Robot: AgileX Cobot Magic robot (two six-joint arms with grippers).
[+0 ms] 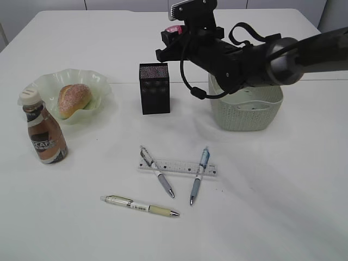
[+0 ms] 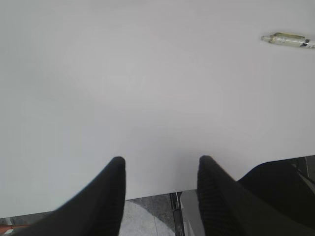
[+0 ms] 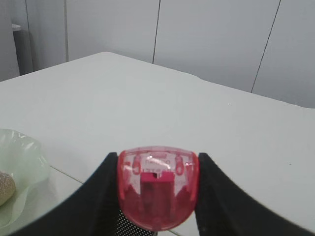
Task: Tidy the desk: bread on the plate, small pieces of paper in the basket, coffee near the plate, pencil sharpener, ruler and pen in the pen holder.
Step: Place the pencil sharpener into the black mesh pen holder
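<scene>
Right wrist view shows the right gripper (image 3: 157, 194) partly closed around the pink pencil sharpener (image 3: 158, 189), rounded end down, just above the pen holder (image 1: 154, 88) mid-desk (image 1: 272, 206). Released off-centre, I judge it could strike the rim and bounce away. The ruler (image 1: 178, 167) lies nearer the front edge, long axis parallel to that edge, crossed by two pens. The left gripper (image 2: 160, 164) hangs half open, empty, over the front edge.

My desk, left to right

Bread (image 1: 74, 99) on plate (image 1: 100, 87), coffee (image 1: 43, 134) before it; pen holder (image 1: 154, 88) left of basket (image 1: 247, 111); ruler (image 1: 178, 167) in front.
</scene>
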